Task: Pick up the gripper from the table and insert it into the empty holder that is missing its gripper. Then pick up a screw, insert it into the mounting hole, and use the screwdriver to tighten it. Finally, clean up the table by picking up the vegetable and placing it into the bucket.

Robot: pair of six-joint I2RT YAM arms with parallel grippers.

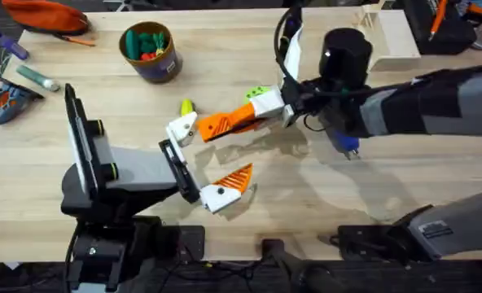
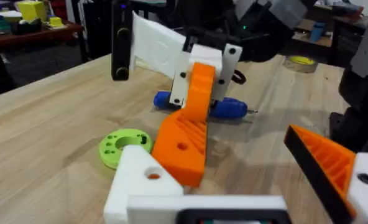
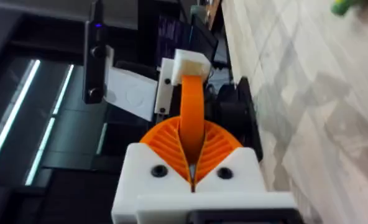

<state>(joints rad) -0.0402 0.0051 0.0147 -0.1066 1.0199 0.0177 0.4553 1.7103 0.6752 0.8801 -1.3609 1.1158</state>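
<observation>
The orange gripper (image 1: 222,124) is clamped in my right gripper (image 1: 256,108), which is shut on its far end. Its near end lies against the white holder (image 1: 181,129), the bare upper finger base of my left gripper (image 1: 211,153). The left gripper is open, and its other finger carries an orange ribbed pad (image 1: 237,177). In the left wrist view the orange gripper (image 2: 185,140) slants down onto the holder (image 2: 140,177). The yellow-green vegetable (image 1: 186,107) lies just behind the holder. The bucket (image 1: 150,50) stands at the back left. The blue screwdriver (image 2: 229,109) lies under the right arm.
A green disc (image 2: 125,147) lies on the table beside the holder. An orange pouch (image 1: 50,15) and a grey-green marker (image 1: 37,77) sit at the far left. A wooden block (image 1: 390,34) stands at the back right. The bucket holds green and red items.
</observation>
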